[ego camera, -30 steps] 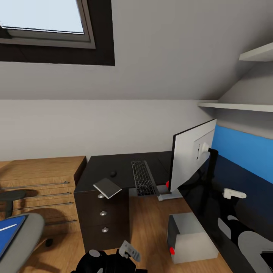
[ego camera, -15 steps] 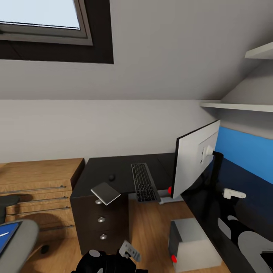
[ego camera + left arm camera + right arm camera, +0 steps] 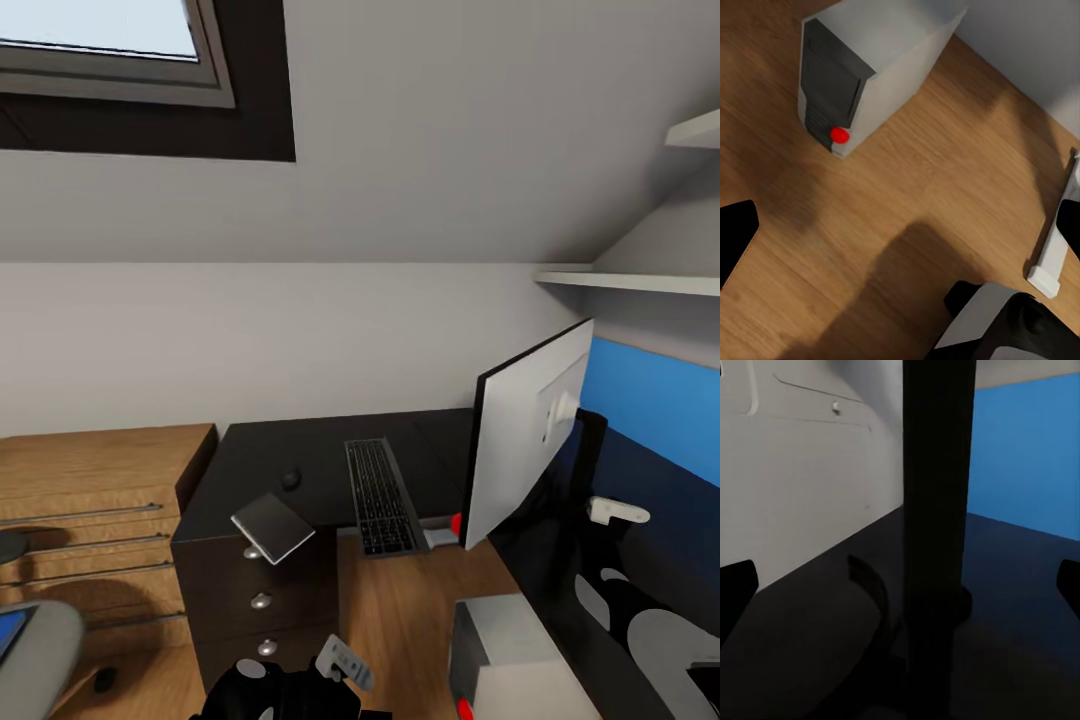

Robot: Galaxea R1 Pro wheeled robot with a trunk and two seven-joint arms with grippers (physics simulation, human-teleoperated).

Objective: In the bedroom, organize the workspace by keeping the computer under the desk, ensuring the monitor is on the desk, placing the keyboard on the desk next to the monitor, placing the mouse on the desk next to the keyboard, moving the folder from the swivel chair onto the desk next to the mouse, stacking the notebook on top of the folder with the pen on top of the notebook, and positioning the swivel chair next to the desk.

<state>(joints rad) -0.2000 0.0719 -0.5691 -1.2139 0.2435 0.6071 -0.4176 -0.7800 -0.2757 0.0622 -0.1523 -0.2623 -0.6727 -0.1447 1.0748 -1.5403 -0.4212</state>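
The black-topped desk (image 3: 300,450) carries the keyboard (image 3: 380,495), with the small black mouse (image 3: 291,480) to its left. The grey notebook (image 3: 272,527) overhangs the desk's edge above the drawer unit (image 3: 255,600). The monitor (image 3: 525,430) stands on the right wing with its pale back to me. The computer (image 3: 510,660) (image 3: 862,67) sits on the floor below. At the lower left the swivel chair (image 3: 35,650) shows, with a sliver of the blue folder (image 3: 8,632). My left gripper (image 3: 904,234) is open over the floor. My right gripper (image 3: 902,589) is open, facing the monitor's black stand (image 3: 934,510).
A light-wood cabinet (image 3: 90,500) stands left of the desk. A blue wall panel (image 3: 650,400) and white shelves (image 3: 630,282) run along the right wall. The sloped ceiling has a skylight (image 3: 100,40). A white bar (image 3: 1054,247) stands on the wood floor (image 3: 907,187) near the computer.
The head camera has moved closer and to the right. The chair has slid almost out at the left and the monitor sits further right. Both arms keep their place in the picture.
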